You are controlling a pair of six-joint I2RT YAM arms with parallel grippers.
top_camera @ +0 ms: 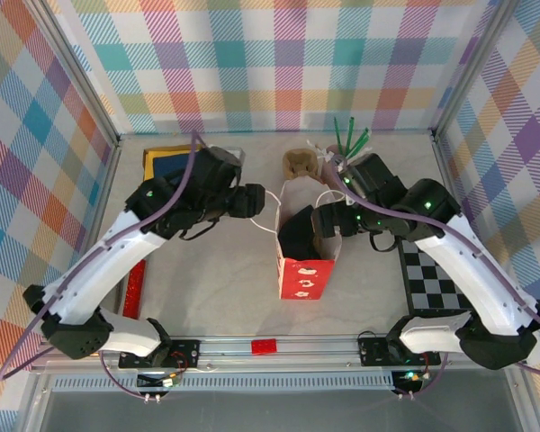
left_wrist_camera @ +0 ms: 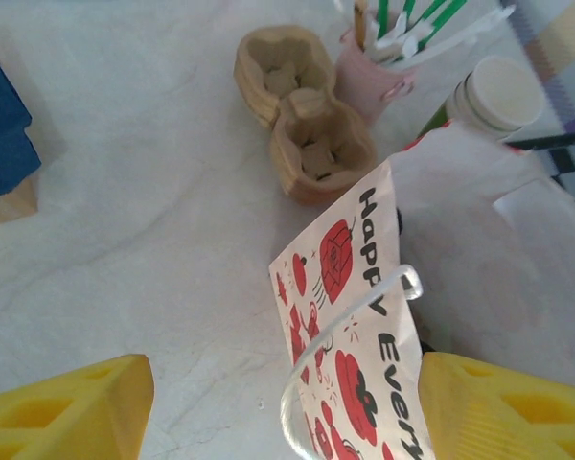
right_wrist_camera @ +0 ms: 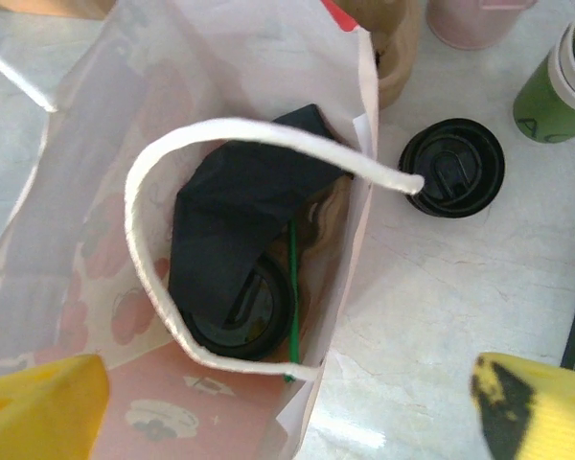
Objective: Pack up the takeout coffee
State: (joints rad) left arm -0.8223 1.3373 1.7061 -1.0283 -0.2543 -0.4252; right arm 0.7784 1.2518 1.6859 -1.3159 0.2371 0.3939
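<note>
Paper bag [top_camera: 304, 277]: upright mid-table, mouth open for loading.
Left gripper [left_wrist_camera: 287, 412]: jaws wide, straddling left handle [left_wrist_camera: 412, 283], gripping nothing.
Right gripper [right_wrist_camera: 287, 402]: jaws wide over bag mouth, empty.
Takeout coffee [right_wrist_camera: 232, 314]: inside bag; black napkin [right_wrist_camera: 240, 201] hides cup body.
Loose black lid [right_wrist_camera: 450, 168]: on table, just right of bag.

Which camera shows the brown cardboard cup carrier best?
Left wrist view: the cup carrier sits whole, both wells facing the camera. The top external view shows it small beyond the bag; the right wrist view catches a brown sliver.
</note>
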